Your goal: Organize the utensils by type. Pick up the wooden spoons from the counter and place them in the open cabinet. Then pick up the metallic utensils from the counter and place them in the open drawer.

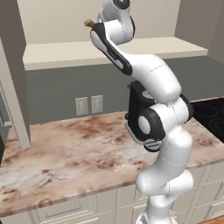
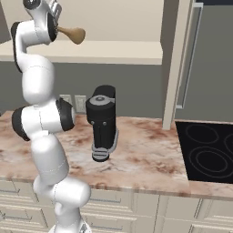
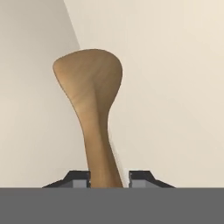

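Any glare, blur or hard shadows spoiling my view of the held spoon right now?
Hand view: sharp, evenly lit wooden spoon between the end effector fingers, casting no visible shadow on the pale wall. Right base view: the spoon is clear, without glare. Left base view: just its tip shows past the arm.

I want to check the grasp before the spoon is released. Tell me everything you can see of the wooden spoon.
The wooden spoon is all tan, smooth and wood-like, with a broad rounded bowl that narrows into a slim handle. The gripper is shut on the handle, a dark fingertip on either side, and the bowl points away from the hand. It is held high in the air in front of the open cabinet, above its shelf level, touching nothing else visible.
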